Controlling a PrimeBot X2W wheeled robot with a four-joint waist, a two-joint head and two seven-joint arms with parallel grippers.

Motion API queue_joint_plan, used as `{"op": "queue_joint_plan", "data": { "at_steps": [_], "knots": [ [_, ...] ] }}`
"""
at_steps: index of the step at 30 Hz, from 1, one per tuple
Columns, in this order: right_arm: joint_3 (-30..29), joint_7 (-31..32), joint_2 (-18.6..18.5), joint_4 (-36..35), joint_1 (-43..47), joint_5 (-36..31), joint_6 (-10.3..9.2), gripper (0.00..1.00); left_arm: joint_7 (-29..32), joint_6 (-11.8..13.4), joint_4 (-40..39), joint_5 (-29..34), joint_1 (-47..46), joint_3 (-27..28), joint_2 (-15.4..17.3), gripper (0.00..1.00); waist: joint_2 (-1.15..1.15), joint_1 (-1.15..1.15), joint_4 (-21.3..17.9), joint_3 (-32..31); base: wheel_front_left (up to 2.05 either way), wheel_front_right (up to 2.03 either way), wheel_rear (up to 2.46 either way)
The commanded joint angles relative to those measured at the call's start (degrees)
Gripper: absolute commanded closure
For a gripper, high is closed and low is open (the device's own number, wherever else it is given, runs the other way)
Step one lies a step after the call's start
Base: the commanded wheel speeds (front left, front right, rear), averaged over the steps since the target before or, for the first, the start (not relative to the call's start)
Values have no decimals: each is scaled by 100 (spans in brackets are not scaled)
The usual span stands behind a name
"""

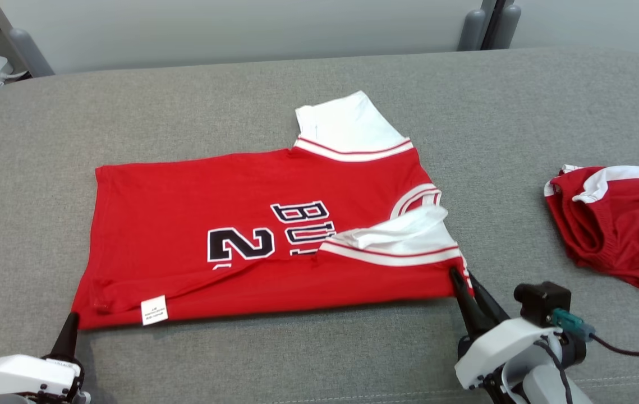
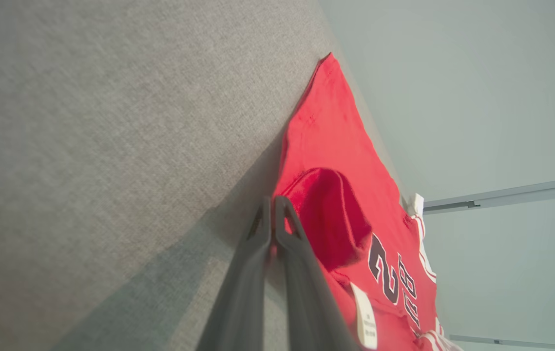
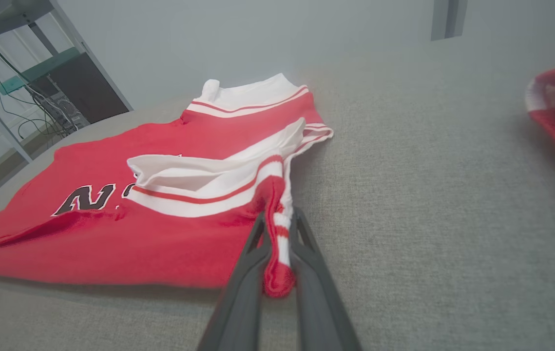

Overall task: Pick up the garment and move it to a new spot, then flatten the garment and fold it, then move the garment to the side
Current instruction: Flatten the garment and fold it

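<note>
A grey fabric-covered counter [image 1: 319,90] spans the head view. In its middle lies a red basketball jersey [image 1: 184,224], spread mostly flat with its hem toward the robot's left and its neck toward the right. It has a black "2" and the letters "BU" on it, and its near white sleeve is folded over onto the chest. Well apart from it, at the counter's right edge, lies a bunched red garment with white trim [image 1: 622,224].

The right hand [image 1: 461,278] is clamped on the jersey's near right corner, with red-and-white striped trim pinched between its fingers. The left hand [image 1: 71,320] is clenched at the jersey's near left corner. I cannot tell whether it has cloth pinched. A small white label [image 1: 154,310] sits on the near edge.
</note>
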Motion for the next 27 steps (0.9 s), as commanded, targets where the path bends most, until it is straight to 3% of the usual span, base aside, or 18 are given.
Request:
{"op": "queue_joint_plan", "data": {
  "at_steps": [1,10,11,12,13,14,16,17,27],
  "knots": [
    [122,-34,21,-113,85,49,-1,100,-116,-40,13,102,-43,177,266,100,0,0,-24,-59,0,0,0],
    [106,-34,21,-46,338,63,-1,100,-227,-40,211,154,-15,-51,271,100,0,0,-25,-78,0,0,0],
    [86,-34,21,-14,334,39,-1,67,-205,-40,210,154,-15,-94,266,100,0,0,-20,-61,0,0,0],
    [59,-34,21,13,320,7,-1,16,-179,-40,203,167,-15,-149,266,100,0,0,-15,-43,0,0,0],
    [20,-34,21,9,300,-25,-1,0,-170,-40,184,212,-20,-220,284,100,0,0,-10,-13,0,0,0],
    [-21,-34,21,-20,278,-68,-1,0,-191,-40,162,260,-27,-281,306,100,0,0,-9,20,0,0,0],
    [-123,-34,21,-116,253,-134,-1,0,-254,-40,121,319,-42,-378,332,38,0,0,-7,58,0,0,0],
    [-158,-34,21,-163,256,-154,-1,0,-292,-40,100,372,-52,-442,361,2,0,0,-6,80,0,0,0],
    [-444,-34,21,-642,282,-327,-1,0,-774,-40,-39,696,-215,-1068,596,0,0,0,-51,204,0,0,0]
  ]
}}
